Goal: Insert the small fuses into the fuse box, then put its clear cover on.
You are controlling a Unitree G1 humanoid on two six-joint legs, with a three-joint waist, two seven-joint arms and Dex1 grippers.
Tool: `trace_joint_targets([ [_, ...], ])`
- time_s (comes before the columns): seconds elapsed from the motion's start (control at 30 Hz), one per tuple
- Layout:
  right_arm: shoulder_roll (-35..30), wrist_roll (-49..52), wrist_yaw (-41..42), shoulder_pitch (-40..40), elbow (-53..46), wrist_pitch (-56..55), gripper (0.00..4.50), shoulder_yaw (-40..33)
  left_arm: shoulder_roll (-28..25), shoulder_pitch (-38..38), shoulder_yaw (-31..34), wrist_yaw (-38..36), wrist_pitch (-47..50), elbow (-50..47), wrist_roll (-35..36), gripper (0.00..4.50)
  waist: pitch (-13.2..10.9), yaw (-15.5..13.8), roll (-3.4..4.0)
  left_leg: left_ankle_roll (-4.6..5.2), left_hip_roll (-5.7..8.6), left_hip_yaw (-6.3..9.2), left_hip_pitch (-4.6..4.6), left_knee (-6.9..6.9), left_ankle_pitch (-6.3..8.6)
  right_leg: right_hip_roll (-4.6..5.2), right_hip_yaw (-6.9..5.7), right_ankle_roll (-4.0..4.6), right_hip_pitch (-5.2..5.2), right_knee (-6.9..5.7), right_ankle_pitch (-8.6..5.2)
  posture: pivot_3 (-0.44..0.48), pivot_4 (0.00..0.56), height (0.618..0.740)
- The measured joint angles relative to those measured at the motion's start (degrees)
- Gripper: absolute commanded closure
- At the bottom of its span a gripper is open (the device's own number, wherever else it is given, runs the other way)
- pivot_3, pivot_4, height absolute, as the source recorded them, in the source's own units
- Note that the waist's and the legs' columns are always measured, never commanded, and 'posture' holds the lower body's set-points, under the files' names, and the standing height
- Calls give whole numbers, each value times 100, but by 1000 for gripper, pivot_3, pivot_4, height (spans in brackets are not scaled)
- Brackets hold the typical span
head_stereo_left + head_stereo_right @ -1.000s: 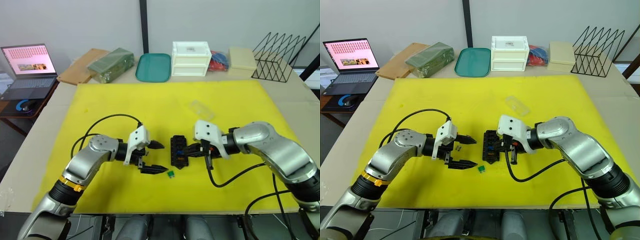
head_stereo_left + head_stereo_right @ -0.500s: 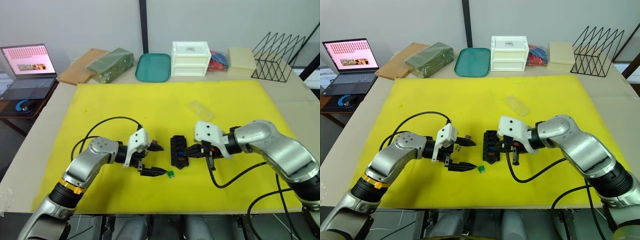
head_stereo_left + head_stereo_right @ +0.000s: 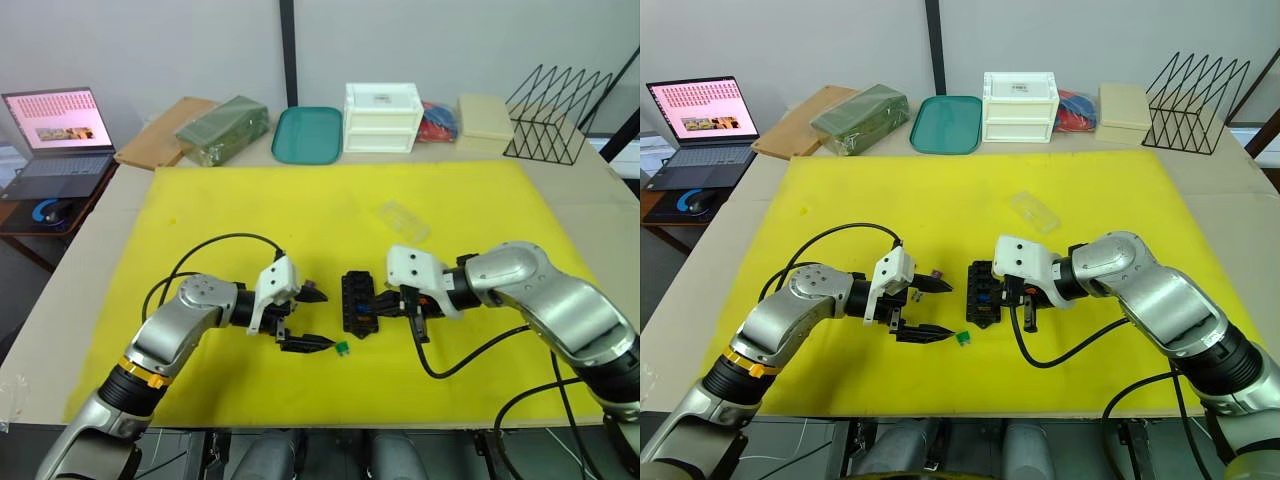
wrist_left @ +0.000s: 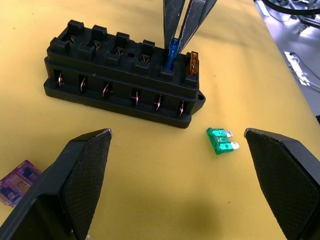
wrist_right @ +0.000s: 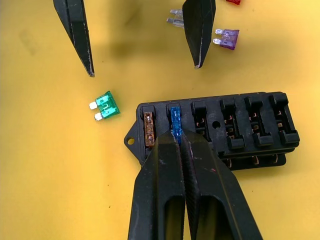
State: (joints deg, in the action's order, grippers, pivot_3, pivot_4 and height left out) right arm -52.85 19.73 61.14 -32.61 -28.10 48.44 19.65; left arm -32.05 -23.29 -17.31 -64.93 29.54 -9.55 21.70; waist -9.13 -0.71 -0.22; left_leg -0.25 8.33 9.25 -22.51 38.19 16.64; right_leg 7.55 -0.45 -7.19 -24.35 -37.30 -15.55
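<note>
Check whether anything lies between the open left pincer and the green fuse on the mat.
Nothing visible does. The green fuse lies flat on bare yellow mat ahead of the open left pincer, between its two fingers' line. The fuse box sits further on, apart from it.

No legible text, numbers or brand marks. Label on white drawer unit [image 3: 1019, 89] too small to read. Laptop screen [image 3: 701, 109] at 10 o'clock: rows of content, unreadable. Fuse box [image 5: 220, 127] and fuses: no readable markings.
</note>
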Motion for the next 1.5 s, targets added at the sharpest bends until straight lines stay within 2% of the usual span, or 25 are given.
trace_joint_targets([
  [0.5, -1, -468, 70, -327, -47, -133, 4500, 469, 50, 19, 0, 17, -4, -4, -31, 27, 1, 8, 0, 0, 0, 0, 3, 0, 0, -1, 0, 0, 1, -1, 0, 0, 150, 740],
  [1.07, 13, -593, 180, -326, -34, -193, 4500, 477, 69, 50, 2, 32, -5, -14, -67, 27, 1, 5, 0, 0, 0, 0, 3, 0, 0, -1, 0, 0, 2, -1, 0, 0, 150, 740],
  [1.2, 14, -594, 166, -299, -27, -147, 3462, 468, 71, 49, 2, 32, -6, -14, -72, 0, 1, 2, 0, 0, 0, 0, 3, 0, 0, -1, 0, 0, 2, -1, 0, 0, 150, 740],
  [1.5, 58, -589, 127, -291, -19, -94, 3462, 433, 77, 47, 3, 32, -13, -13, -82, 0, 1, 0, 0, 0, 0, 0, 3, 1, 0, 0, 0, 0, 3, -1, 0, 0, 150, 740],
])
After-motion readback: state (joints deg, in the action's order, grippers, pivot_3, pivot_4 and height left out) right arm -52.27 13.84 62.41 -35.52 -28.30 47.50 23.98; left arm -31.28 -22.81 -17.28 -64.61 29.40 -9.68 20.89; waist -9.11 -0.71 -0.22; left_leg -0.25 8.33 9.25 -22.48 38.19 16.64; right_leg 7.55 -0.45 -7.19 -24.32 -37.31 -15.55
